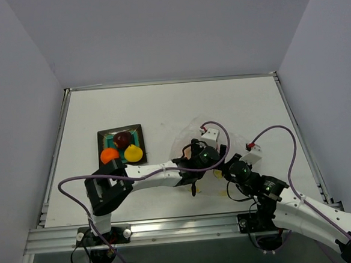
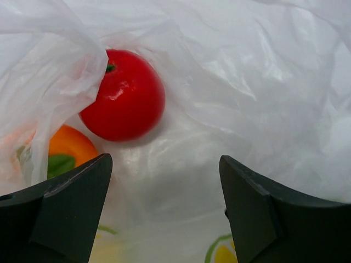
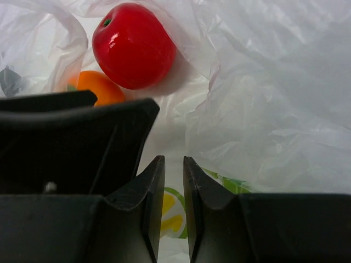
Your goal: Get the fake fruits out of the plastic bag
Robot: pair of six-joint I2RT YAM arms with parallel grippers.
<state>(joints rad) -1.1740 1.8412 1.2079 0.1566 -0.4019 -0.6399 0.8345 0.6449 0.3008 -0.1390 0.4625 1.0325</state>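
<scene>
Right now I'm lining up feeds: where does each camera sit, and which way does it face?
Top: above and behind the arms, looking down on table, plate and bag; left arm and right arm show.
Left wrist: on left arm, facing a red fruit in the bag; open jaws show.
Right wrist: on right arm, facing the same fruit; nearly closed jaws show.
Both wrists share it and an orange fruit.

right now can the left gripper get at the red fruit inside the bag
Probably yes: the left gripper is open and aimed at the red fruit. A fold of the plastic bag drapes over one side of it and might get pinched too.
</scene>
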